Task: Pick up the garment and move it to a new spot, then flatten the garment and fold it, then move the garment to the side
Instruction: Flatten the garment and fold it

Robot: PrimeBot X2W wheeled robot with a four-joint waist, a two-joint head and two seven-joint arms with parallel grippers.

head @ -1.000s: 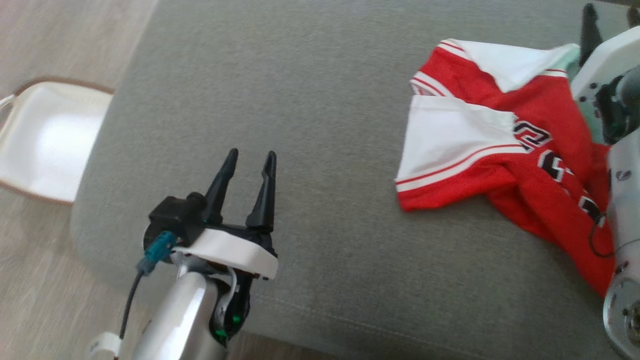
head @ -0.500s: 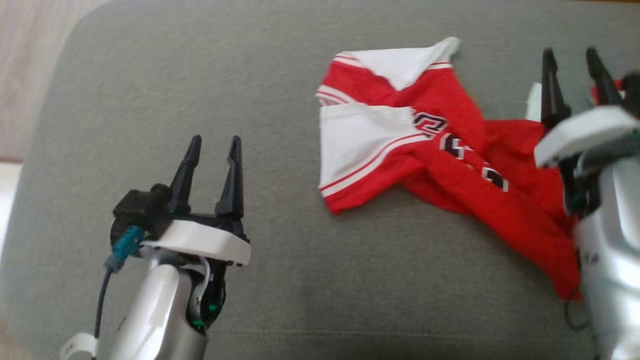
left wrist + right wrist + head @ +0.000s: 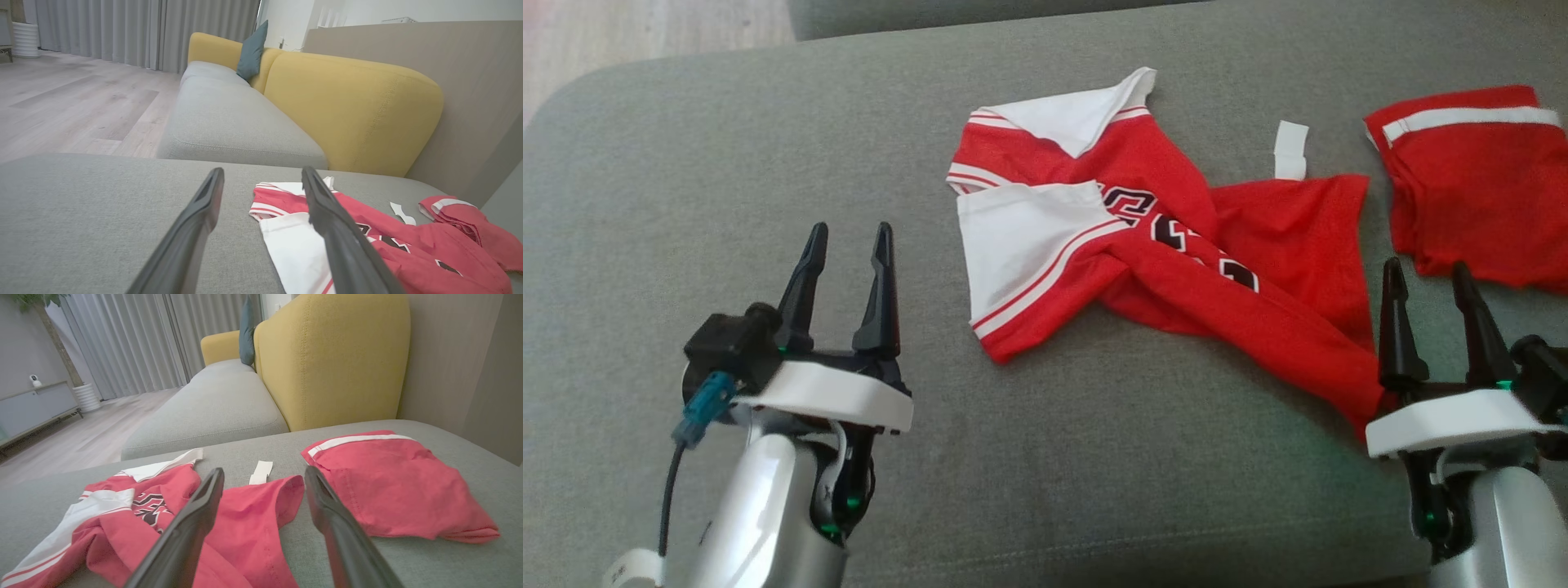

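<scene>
Garment (image 3: 1176, 273), a red-white jersey, lies crumpled on grey sofa seat (image 3: 1094, 465). Left claw (image 3: 849, 233): fingers apart, empty, well left of it. Right claw (image 3: 1425, 269): apart, empty, just beside its right end.

A grey sofa cushion (image 3: 727, 163) is carrying a crumpled red-and-white jersey (image 3: 1168, 273) at its middle, with red shorts (image 3: 1462, 196) lying far right.

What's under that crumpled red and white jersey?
The jersey lies on the grey cushion, which shows all around it. Anything beneath its folds is hidden.
</scene>
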